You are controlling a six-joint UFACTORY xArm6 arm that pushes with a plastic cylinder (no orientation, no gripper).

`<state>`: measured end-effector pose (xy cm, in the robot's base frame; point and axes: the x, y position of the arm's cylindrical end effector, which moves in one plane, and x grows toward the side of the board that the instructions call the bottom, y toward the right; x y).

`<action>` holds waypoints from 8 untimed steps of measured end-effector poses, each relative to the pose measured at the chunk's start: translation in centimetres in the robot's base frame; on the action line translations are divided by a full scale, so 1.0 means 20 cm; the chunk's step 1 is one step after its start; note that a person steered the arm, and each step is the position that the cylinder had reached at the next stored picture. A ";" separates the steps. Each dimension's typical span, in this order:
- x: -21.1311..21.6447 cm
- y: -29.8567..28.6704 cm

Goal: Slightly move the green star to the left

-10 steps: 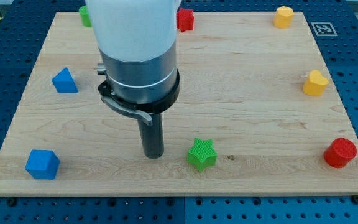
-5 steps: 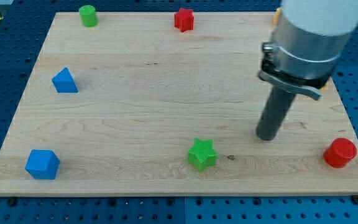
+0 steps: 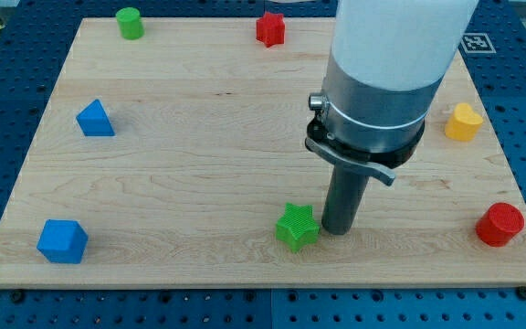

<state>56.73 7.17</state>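
My tip (image 3: 338,230) stands just beside the green star (image 3: 297,226), at its 3 o'clock, so near that contact cannot be ruled out. There is no hand to open or close, only the bare rod. The star sits low on the wooden board (image 3: 199,174), around 6 o'clock. The push should be short and level toward 9 o'clock, through the star's middle so it does not spin. That way lies open; the blue cube (image 3: 62,241) stands well apart.
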 end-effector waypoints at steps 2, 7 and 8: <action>0.02 -0.08; -0.20 -0.11; -0.33 -0.10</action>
